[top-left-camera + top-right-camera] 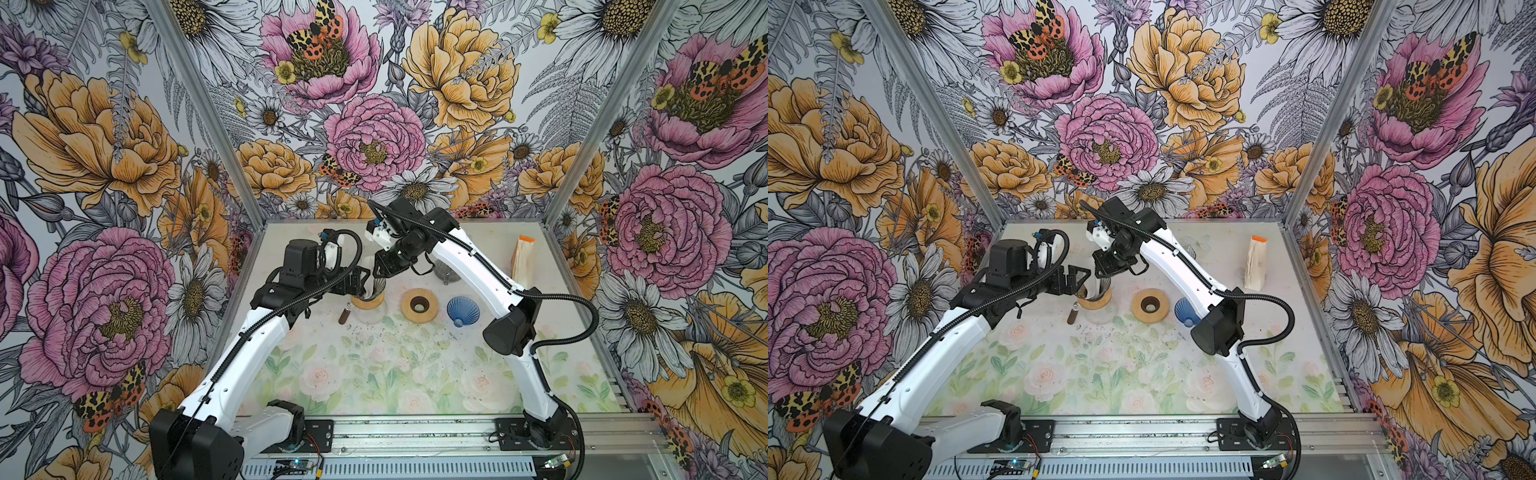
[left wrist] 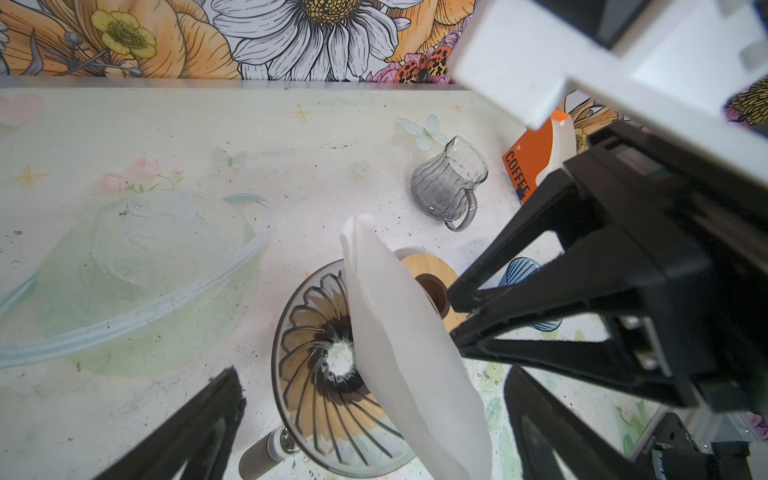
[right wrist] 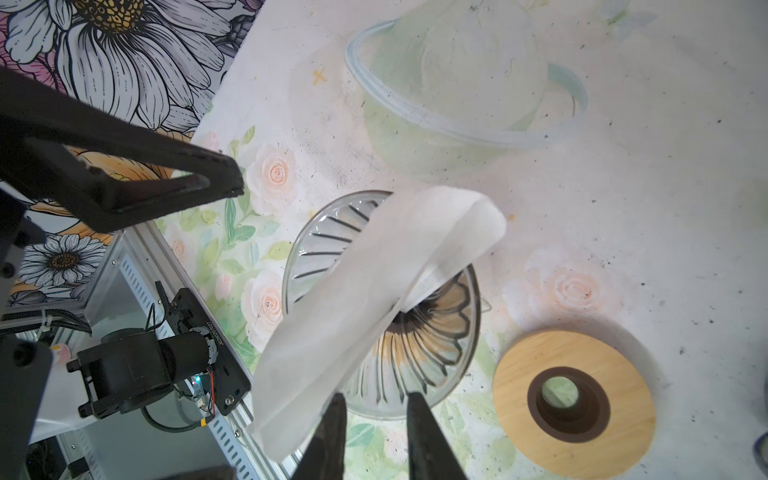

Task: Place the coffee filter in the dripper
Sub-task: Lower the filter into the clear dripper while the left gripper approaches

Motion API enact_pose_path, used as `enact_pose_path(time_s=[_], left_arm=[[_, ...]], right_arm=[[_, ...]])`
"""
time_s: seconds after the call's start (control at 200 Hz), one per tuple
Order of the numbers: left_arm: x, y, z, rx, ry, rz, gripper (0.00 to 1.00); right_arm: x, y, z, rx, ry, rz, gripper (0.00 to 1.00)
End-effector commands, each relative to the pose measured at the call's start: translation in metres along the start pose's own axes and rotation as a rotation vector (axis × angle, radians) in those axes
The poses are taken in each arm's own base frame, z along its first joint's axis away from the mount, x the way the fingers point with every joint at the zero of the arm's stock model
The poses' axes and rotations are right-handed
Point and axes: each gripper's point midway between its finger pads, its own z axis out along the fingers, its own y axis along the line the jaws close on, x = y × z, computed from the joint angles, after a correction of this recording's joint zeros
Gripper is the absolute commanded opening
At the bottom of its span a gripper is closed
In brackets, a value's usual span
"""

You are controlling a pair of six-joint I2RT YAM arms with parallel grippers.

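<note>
A small brown tube (image 1: 345, 314) is lying nearest on the tabletop (image 1: 374, 374). Just behind it the glass dripper (image 2: 316, 332) is sitting on a wooden collar. The white paper filter (image 3: 374, 291) is leaning inside it, folded flat, with its lower point in the cone and its upper edge jutting over the rim. The left pincer (image 2: 374, 374) is hanging wide open at the dripper's left, gripping nothing. The right pincer (image 3: 376, 399) is hovering above the dripper with its jaws a little apart, and the filter is lying beside one finger, not between them. To the right, a wooden ring (image 1: 419, 306) and a blue cone (image 1: 462, 309) are resting. Farther back, a gray glass mug (image 2: 449, 183) and a coffee bag (image 1: 523, 259) are standing.
</note>
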Motion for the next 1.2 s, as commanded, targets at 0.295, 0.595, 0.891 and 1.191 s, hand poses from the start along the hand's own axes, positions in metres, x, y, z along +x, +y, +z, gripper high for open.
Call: enact_pose_path(time_s=[0.295, 0.595, 0.891, 1.191], left_arm=[[-0.022, 0.007, -0.008, -0.038, -0.023, -0.116, 0.85], [-0.019, 0.01, -0.001, -0.038, 0.012, -0.159, 0.77], [-0.01, 0.006, 0.012, -0.015, 0.057, -0.162, 0.75], [-0.002, -0.002, 0.023, -0.001, 0.094, -0.155, 0.75]], right_arm=[[-0.034, 0.011, -0.033, 0.055, -0.21, 0.059, 0.43], [-0.034, 0.013, -0.02, 0.033, -0.298, 0.171, 0.53], [-0.024, -0.007, -0.009, 0.11, -0.292, 0.245, 0.53], [-0.021, -0.014, 0.0, 0.136, -0.283, 0.253, 0.55]])
